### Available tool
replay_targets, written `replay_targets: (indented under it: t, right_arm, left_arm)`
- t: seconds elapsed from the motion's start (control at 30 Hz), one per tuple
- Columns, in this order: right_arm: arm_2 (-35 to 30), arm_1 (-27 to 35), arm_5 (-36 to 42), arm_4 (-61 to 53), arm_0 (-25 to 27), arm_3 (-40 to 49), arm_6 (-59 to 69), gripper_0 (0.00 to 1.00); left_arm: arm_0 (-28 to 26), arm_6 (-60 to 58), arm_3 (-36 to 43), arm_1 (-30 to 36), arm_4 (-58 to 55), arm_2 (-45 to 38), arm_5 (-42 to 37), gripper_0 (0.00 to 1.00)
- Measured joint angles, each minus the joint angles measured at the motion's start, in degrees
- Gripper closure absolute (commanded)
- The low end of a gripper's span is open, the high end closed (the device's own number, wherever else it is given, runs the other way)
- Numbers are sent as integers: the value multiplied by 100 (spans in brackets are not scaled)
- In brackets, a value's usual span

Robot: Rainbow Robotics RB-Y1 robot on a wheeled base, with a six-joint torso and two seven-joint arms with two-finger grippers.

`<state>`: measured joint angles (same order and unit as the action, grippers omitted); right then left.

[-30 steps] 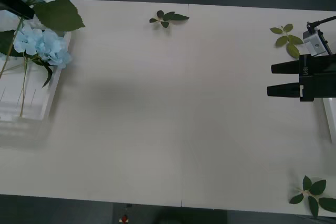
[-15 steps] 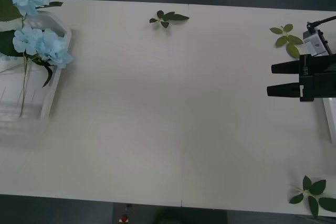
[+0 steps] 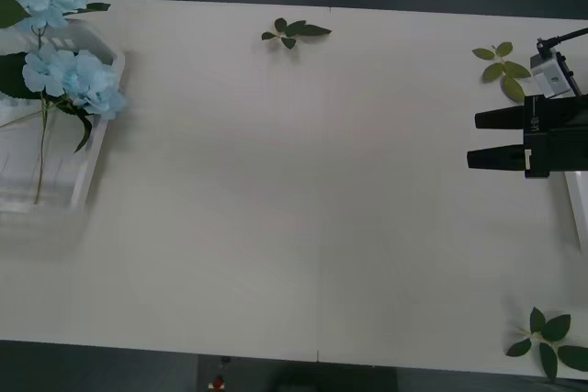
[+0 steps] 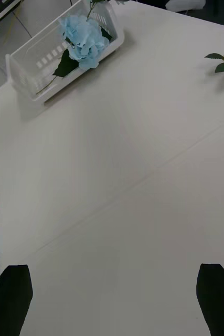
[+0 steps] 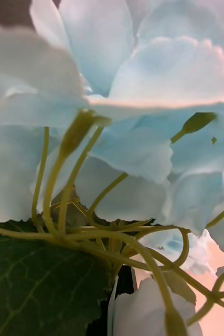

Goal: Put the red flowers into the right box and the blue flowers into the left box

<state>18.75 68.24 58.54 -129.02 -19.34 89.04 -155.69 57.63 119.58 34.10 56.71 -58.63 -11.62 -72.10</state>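
Blue flowers (image 3: 72, 78): you see them in the left box (image 3: 84, 176).
Right gripper (image 3: 471, 140): fingers apart, over the worktop (image 3: 303, 190).
Left gripper: fingers shut.

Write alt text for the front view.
Blue flowers lie in the left box at the table's left edge. The right gripper, open, hangs over the right side, with leaf sprigs scattered around.
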Motion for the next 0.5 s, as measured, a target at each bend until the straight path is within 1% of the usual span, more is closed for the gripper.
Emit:
replay_targets:
  t: [0.13, 0.23, 0.3, 0.33, 0.37, 0.4, 0.43, 0.5]
  right_arm:
    - [0, 0, 0, 0, 0, 0, 0, 9]
    - [0, 0, 0, 0, 0, 0, 0, 9]
    - [0, 0, 0, 0, 0, -1, 0, 9]
    - [0, 0, 0, 0, 0, -1, 0, 9]
    - [0, 0, 0, 0, 0, -1, 0, 9]
    - [0, 0, 0, 0, 0, -1, 0, 9]
    - [0, 0, 0, 0, 0, -1, 0, 9]
    - [0, 0, 0, 0, 0, -1, 0, 9]
  left_arm:
    - [0, 294, -321, -212, -20, 0, 499, 99]
    - [0, 305, -337, -258, -11, 0, 538, 98]
    - [0, 305, -337, -258, -10, 0, 539, 93]
    - [0, 305, -337, -258, -10, 0, 539, 87]
    - [0, 305, -337, -258, -10, 0, 539, 81]
    - [0, 305, -337, -258, -10, 0, 539, 39]
    - [0, 305, -337, -258, -10, 0, 540, 12]
    - [0, 305, -337, -258, -10, 0, 540, 1]
